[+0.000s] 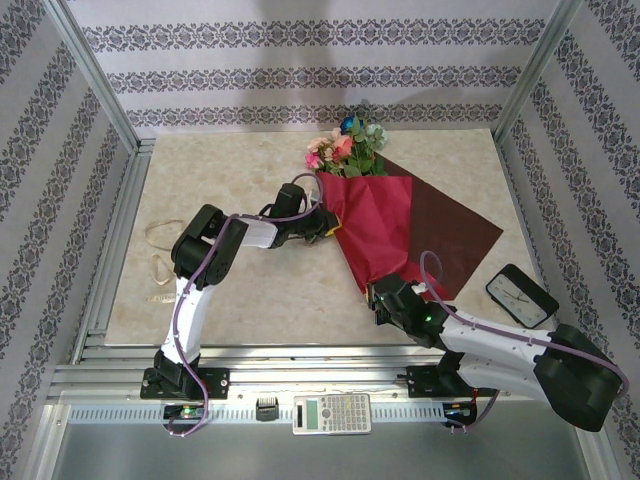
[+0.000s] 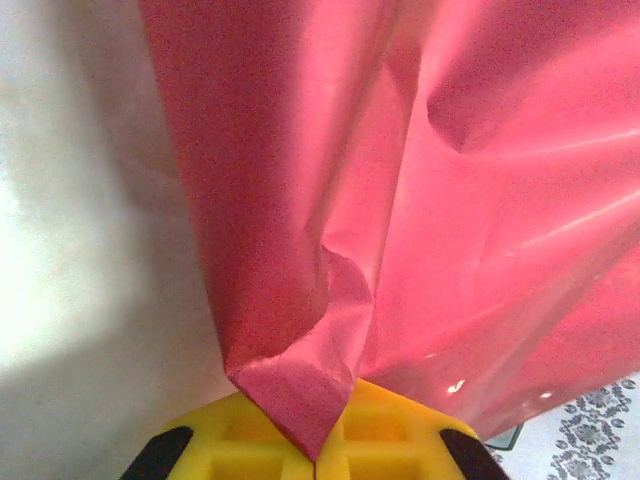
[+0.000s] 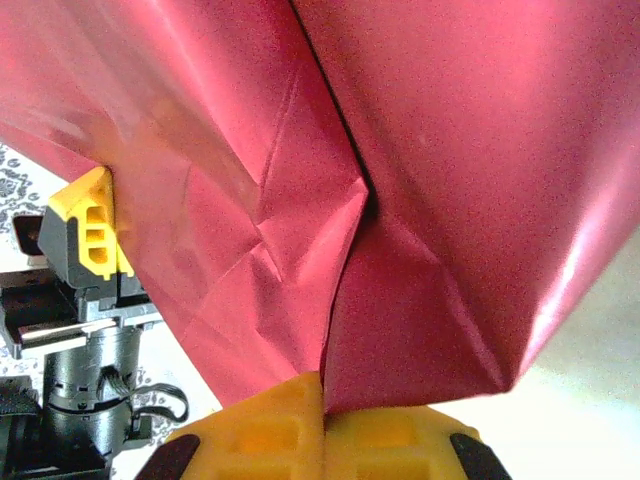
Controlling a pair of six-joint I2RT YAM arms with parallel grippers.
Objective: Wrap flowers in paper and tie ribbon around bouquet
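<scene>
A calculator (image 1: pixel 331 412) lies on the near rail. Just beyond it, the right claw (image 1: pixel 376 296) is clamped tight on the narrow lower end of the red paper (image 1: pixel 385 225), with a clock (image 1: pixel 521 295) off to its right. Farther in, the left claw (image 1: pixel 325 226) pinches the paper's left edge. A ribbon (image 1: pixel 150 235) lies well to the left on the table (image 1: pixel 250 170). The flowers (image 1: pixel 345 150) poke out of the paper's far, wide end.
</scene>
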